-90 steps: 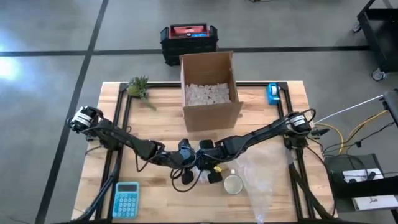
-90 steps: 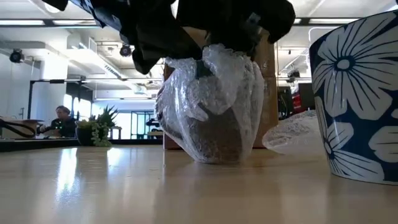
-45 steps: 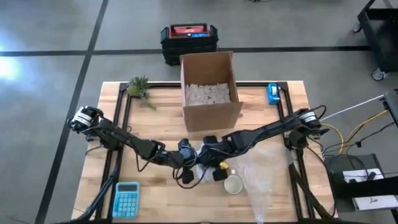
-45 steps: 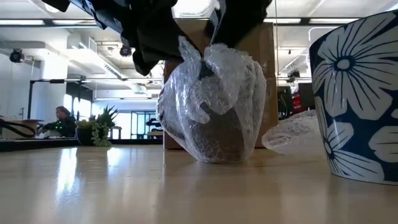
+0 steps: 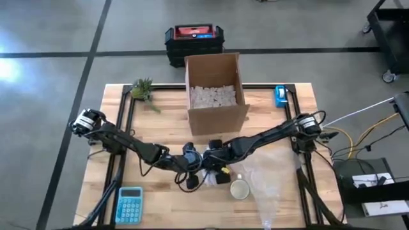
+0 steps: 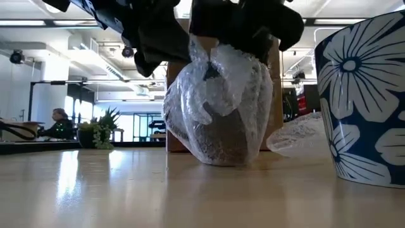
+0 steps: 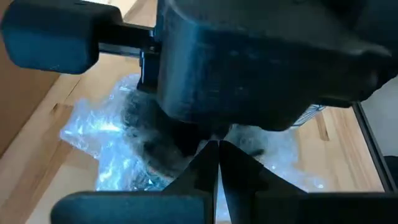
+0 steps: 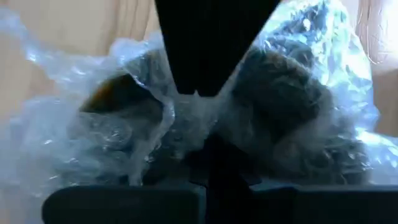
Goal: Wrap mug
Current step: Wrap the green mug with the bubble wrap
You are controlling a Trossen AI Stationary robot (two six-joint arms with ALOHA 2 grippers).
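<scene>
Bubble-wrapped mug (image 6: 218, 111) under both pinched-shut tools, left tool (image 5: 193, 167) and right tool (image 5: 211, 161); flowered mug (image 6: 364, 101) large only at table level.

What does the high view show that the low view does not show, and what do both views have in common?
Only the high view shows the teal calculator, the black and red toolbox, the packing fill inside the cardboard box and both whole arms.

Only the low view shows the flowered blue mug from the side, the room behind and a seated person.

Both show the bubble-wrapped mug with the left pincer and right pincer at it, the box and the small plant.
</scene>
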